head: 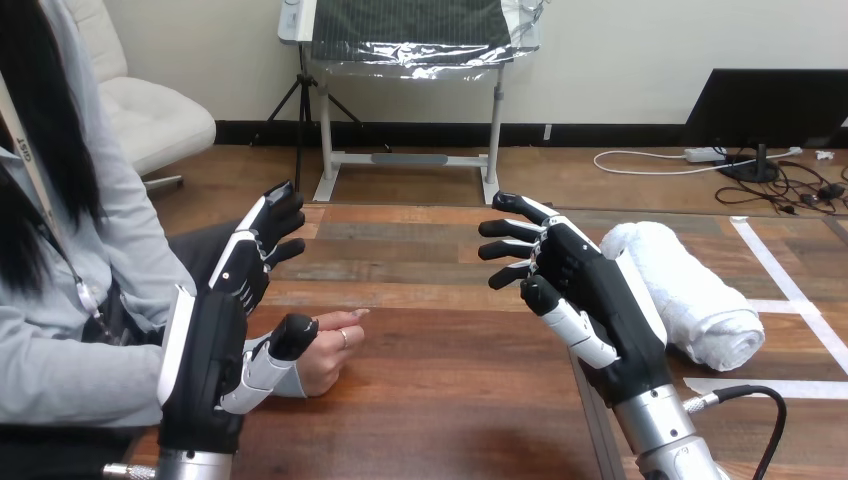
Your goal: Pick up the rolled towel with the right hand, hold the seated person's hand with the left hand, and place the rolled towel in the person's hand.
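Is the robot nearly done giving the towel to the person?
Not nearly. Nothing looks done: the rolled towel lies on the table, ungrasped. In hand: the right hand is open beside it, and the left hand is open next to the person's hand, its fingers not curled round it. Left: pick up the towel, hold the person's hand, put the towel in it.

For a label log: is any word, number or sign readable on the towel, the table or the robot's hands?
None readable.
The rolled towel is plain white.
The table bears only white tape lines, no writing.
The left hand and right hand show no legible marks.
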Robot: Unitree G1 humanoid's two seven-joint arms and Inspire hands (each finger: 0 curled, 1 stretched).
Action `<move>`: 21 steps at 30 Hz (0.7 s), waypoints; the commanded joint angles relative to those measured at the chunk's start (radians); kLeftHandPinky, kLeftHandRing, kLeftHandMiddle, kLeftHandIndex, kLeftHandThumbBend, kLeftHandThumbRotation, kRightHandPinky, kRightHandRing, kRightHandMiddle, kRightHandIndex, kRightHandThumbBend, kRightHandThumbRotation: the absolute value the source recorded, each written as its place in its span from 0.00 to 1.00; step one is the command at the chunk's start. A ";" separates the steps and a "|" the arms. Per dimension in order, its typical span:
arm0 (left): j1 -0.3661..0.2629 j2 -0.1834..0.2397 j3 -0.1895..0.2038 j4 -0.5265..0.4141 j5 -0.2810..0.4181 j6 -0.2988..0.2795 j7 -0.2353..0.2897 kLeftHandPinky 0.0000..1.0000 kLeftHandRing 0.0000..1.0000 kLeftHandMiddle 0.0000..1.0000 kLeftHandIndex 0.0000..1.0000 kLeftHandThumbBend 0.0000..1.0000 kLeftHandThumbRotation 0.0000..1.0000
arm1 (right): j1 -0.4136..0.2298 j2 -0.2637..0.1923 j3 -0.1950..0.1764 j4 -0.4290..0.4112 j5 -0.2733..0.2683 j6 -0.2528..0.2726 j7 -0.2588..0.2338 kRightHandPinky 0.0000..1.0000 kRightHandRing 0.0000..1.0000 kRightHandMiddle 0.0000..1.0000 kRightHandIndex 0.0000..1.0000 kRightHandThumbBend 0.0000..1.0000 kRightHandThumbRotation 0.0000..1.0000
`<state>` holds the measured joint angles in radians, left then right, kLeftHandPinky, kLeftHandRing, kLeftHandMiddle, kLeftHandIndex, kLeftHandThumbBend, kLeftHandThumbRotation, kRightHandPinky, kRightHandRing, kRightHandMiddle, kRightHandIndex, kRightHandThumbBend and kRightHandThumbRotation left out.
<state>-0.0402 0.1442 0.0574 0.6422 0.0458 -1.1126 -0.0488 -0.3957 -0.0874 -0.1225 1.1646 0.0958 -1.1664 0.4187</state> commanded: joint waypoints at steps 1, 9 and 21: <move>-0.054 0.007 0.011 0.000 0.003 -0.017 0.005 0.80 0.87 0.89 0.90 0.98 0.88 | -0.098 -0.023 -0.007 -0.009 -0.021 -0.035 -0.031 0.56 0.70 0.76 0.82 0.87 0.77; -0.055 0.003 0.013 -0.002 0.020 -0.020 0.018 0.80 0.87 0.90 0.90 0.97 0.89 | -0.117 -0.041 -0.008 -0.017 -0.064 -0.022 -0.092 0.57 0.71 0.77 0.82 0.86 0.76; -0.060 0.002 0.011 0.002 0.035 -0.023 0.034 0.79 0.87 0.90 0.89 0.97 0.89 | -0.174 -0.091 -0.021 -0.028 -0.115 0.021 -0.203 0.60 0.73 0.78 0.82 0.93 0.70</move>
<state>-0.0403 0.1441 0.0584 0.6422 0.0763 -1.1127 -0.0254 -0.4373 -0.1319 -0.1219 1.1645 -0.0194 -1.1602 0.2617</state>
